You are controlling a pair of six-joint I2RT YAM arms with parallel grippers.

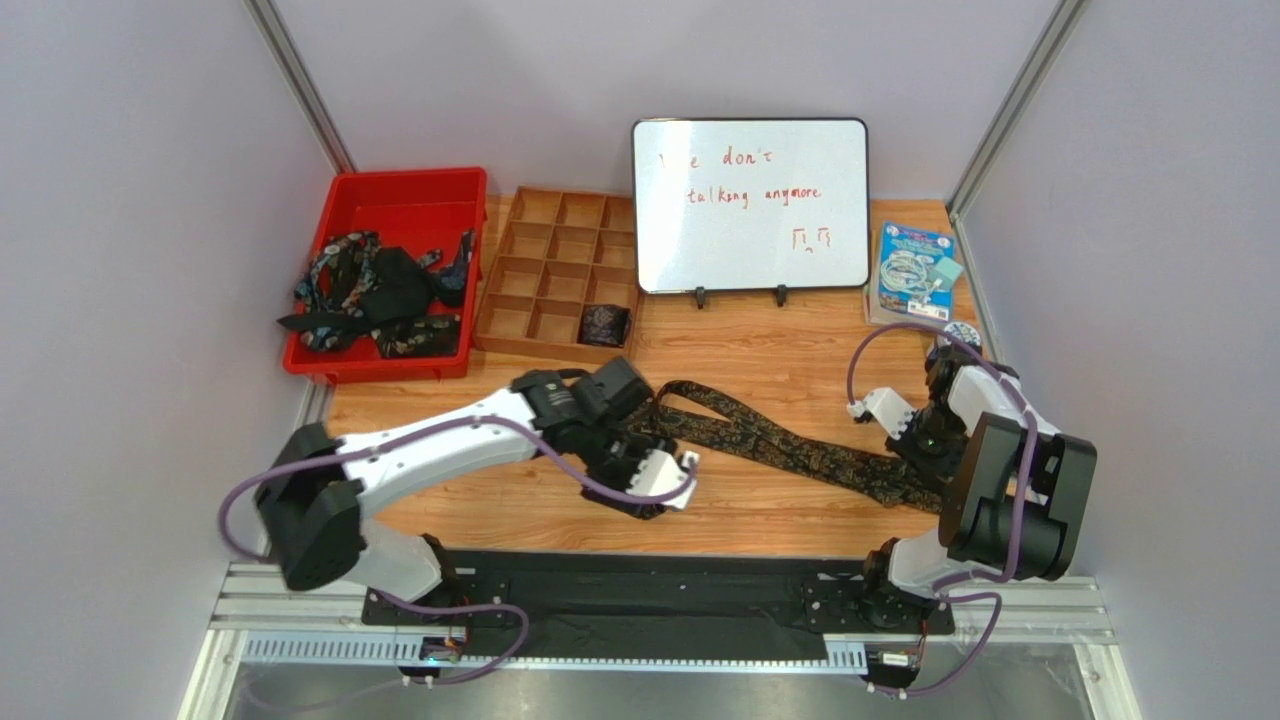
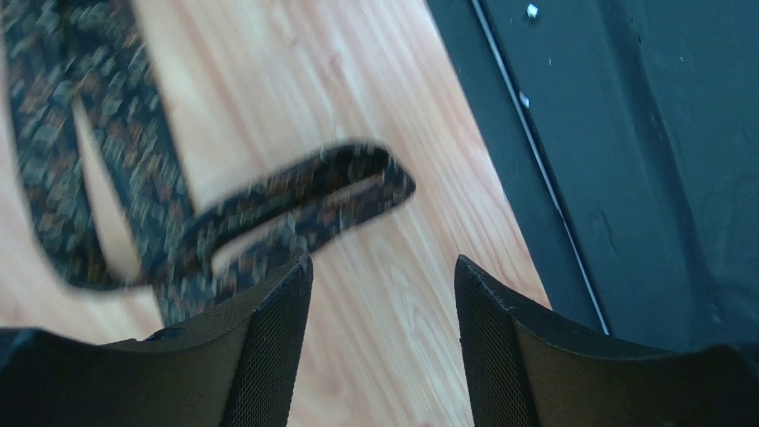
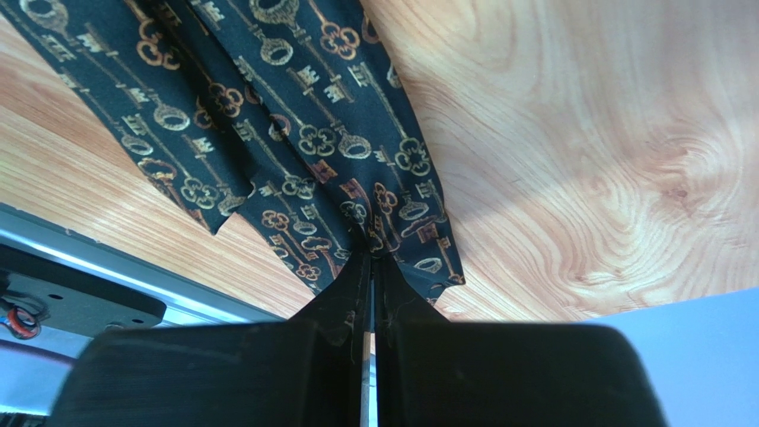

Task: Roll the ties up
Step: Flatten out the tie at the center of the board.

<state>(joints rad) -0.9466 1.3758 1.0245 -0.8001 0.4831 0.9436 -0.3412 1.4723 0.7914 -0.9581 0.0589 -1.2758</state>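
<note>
One tie (image 1: pixel 781 443) lies stretched on the tabletop (image 1: pixel 796 353) before the whiteboard (image 1: pixel 751 203). The right claw (image 3: pixel 371 267) pinches its wide end, fully closed. The left claw (image 2: pixel 383 271) gapes empty over its looped narrow end. Left of the whiteboard: one rolled tie (image 1: pixel 604 324) in a wooden tray (image 1: pixel 549 248), and a tangle of ties (image 1: pixel 376 288) in one red bin (image 1: pixel 394 188).

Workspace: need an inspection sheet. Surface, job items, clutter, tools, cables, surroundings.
Surface: wooden table, bare around the arms.
Job's things: one tie stretched between the arms; more ties heaped in red bin; dark coil in one cell of divider tray.
Clutter: whiteboard, blue packet at the back.
Tools: left tool open by the tie's looped end; right tool shut on its other end.
Cables: purple cables loop along both arms.
Surroundings: pale walls, metal frame posts.
</note>
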